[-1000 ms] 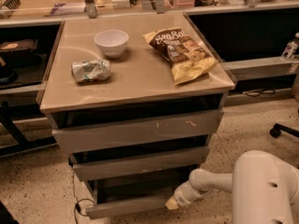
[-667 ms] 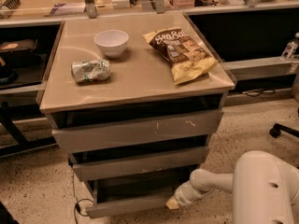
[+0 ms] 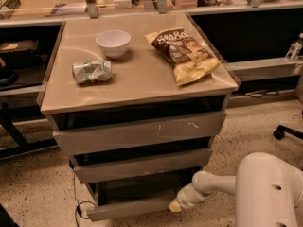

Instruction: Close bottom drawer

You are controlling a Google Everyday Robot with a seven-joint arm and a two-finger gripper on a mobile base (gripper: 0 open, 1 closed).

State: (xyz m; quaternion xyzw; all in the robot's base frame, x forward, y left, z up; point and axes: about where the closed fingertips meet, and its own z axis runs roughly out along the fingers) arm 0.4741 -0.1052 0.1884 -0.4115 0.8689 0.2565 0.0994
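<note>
The bottom drawer (image 3: 128,209) is the lowest and narrowest of three grey drawers in the cabinet. It stands pulled out a little, with a dark gap above its plain front. My gripper (image 3: 176,205) is at the end of the white arm, low at the drawer's right front corner and touching or nearly touching it. The middle drawer front (image 3: 142,166) and the top drawer front (image 3: 139,132), which has pale scratches, are above it.
On the cabinet top (image 3: 137,86) lie a white bowl (image 3: 113,42), a crushed can (image 3: 92,71) and a chip bag (image 3: 184,52). A cable (image 3: 78,209) runs by the cabinet's lower left. An office chair base (image 3: 288,131) stands at the right. Shelving runs behind.
</note>
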